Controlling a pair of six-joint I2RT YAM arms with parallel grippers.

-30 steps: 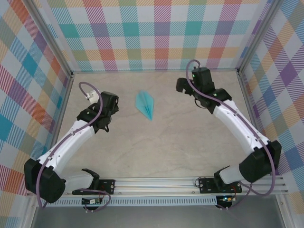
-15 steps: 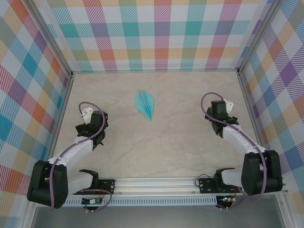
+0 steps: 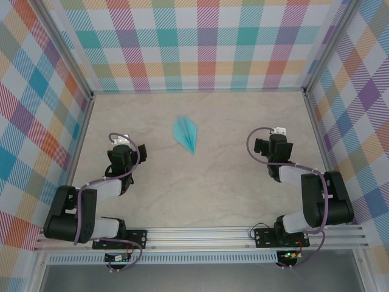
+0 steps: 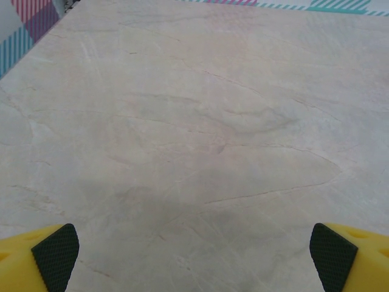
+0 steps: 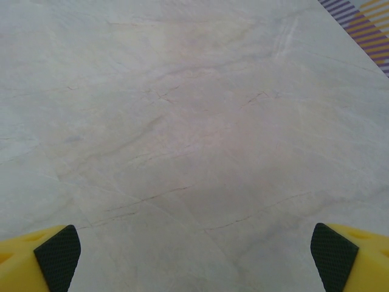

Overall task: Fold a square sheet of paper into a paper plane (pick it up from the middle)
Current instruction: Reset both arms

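Plaid walls [image 3: 206, 55] are boxing in three sides, the back one running well behind the paper plane [image 3: 186, 134]. Marble-look table [image 3: 213, 188] is carrying the plane flat.

Left arm [image 3: 91, 194] is sitting folded low, well left of the plane and on its near side. Right arm [image 3: 310, 188] is mirroring that, well right of the plane, also on its near side. Aluminium rail [image 3: 200, 234] holding both bases is running across, well nearer than the plane.

Left gripper [image 3: 124, 152] is sitting left of the plane and a bit nearer, well apart from it. In the left wrist view its jaws are standing spread wide: yellow fingers are showing in the two bottom corners, with the left pads [image 4: 56, 255] facing each other across bare table.

Right gripper [image 3: 271, 148] is sitting right of the plane and a bit nearer, also well apart from it. In the right wrist view it's reading the same, jaws spread wide, with the right pads [image 5: 333, 255] sitting in opposite bottom corners over bare table.

The plane is showing as a turquoise, narrow kite shape with a visible centre crease. Its sharp tip is pointing toward the near side and slightly right, with the wide end facing the back wall. It's lying roughly between the two grippers, slightly farther back, touching neither.
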